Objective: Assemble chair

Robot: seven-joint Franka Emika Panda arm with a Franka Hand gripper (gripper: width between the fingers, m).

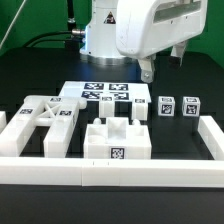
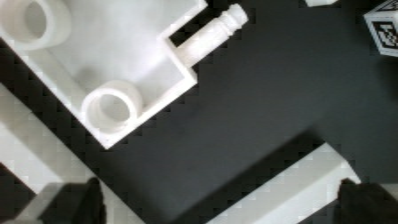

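Black tabletop, fenced by white rails, carried the chair parts. Farthest toward the exterior view's left lay the frame (X-braced, tagged). Next came the marker board, with the slab just in front of it, near the front rail. Above the tabletop hung the tool, spread wide and pinching nothing (the wrist view showed its fingertips well apart). Rightmost stood two small blocks, side by side, not touching.
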